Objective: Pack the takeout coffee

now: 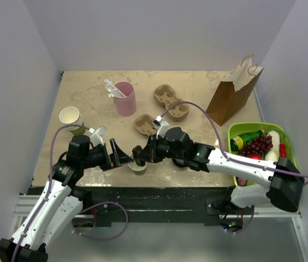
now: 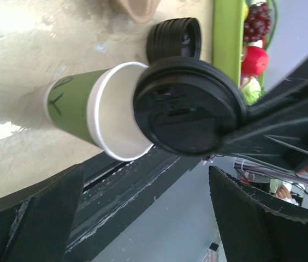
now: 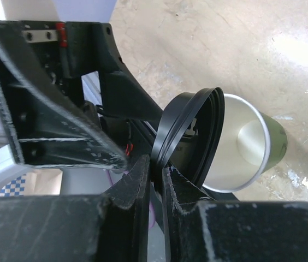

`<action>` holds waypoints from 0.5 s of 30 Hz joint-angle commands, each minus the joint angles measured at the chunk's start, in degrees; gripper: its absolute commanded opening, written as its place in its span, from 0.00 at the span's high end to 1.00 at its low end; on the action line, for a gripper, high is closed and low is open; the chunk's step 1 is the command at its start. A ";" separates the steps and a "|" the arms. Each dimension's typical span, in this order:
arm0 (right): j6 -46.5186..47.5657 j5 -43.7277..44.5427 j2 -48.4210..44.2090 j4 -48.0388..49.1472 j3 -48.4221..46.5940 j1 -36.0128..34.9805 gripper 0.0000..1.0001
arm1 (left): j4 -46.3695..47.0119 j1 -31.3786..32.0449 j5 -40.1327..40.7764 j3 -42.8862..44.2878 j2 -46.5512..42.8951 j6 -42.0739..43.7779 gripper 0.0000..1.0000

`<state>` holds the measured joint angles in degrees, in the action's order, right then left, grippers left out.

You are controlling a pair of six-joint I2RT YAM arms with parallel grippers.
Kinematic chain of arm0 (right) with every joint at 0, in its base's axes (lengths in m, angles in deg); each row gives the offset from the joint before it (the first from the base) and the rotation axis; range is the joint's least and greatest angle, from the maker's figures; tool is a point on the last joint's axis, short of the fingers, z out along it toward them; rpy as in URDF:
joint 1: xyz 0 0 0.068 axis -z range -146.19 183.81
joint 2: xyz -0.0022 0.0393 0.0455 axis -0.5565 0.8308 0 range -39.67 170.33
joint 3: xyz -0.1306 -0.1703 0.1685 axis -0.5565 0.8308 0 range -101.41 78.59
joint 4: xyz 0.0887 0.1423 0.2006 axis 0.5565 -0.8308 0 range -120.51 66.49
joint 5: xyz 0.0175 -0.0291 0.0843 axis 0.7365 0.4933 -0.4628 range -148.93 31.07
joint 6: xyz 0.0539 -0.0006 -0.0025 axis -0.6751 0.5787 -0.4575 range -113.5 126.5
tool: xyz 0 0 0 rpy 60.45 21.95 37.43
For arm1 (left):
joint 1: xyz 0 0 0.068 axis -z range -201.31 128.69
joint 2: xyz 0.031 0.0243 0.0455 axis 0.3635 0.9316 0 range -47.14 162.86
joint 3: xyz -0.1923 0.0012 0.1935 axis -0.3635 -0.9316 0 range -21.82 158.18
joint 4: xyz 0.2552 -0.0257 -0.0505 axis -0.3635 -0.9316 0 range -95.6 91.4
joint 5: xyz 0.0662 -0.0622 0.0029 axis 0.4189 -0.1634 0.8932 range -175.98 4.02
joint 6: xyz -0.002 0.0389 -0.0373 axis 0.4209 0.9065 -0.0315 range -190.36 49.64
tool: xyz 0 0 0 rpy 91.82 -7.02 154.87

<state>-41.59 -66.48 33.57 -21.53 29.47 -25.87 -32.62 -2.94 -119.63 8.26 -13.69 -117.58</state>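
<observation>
**Lid held askew over the open cup**

The takeout coffee is in two parts. Its olive-green cup point(image 1: 138, 168) appears to stand upright at the near edge of the table point(image 1: 88, 87), about midway across, with its long axis vertical and its white mouth uncovered. The black lid point(image 2: 187, 106) hangs just at that mouth. It hangs over the middle and back of the opening, and it is tipped rather than lying flat across the opening.

The right gripper point(image 3: 155, 169) is clenched on the lid's edge, with the rim pinched between its two fingers. It reaches in from the right and sits directly above the cup, so this arm is the closer one to the opening.

The left gripper point(image 1: 119, 155) is spread wide and grasps nothing. It lies just left of the cup with its jaws facing the cup's side, apart from it.

My judgement is that seating the lid calls for levelling it and lowering it onto the rim. The left claw is placed to steady the cup wall.
</observation>
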 commanded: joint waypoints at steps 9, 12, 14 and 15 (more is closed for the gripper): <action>-4.81 -3.88 2.53 7.60 4.47 3.08 0.80 | 4.14 -0.27 1.13 -0.55 1.09 0.37 0.00; -4.73 -2.82 2.35 7.34 4.74 3.43 0.72 | 3.52 -0.27 2.09 -0.03 1.97 1.69 0.00; -4.29 -1.94 2.09 6.46 4.56 3.61 0.65 | 2.56 -0.27 2.97 0.50 3.11 2.83 0.00; -4.20 -1.85 2.18 5.76 4.48 3.61 0.62 | 2.38 -0.27 3.32 0.76 3.55 3.19 0.00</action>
<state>-45.37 -69.02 36.25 -16.63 33.93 -22.72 -29.78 -2.94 -117.92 8.09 -11.42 -117.04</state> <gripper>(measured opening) 0.337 0.994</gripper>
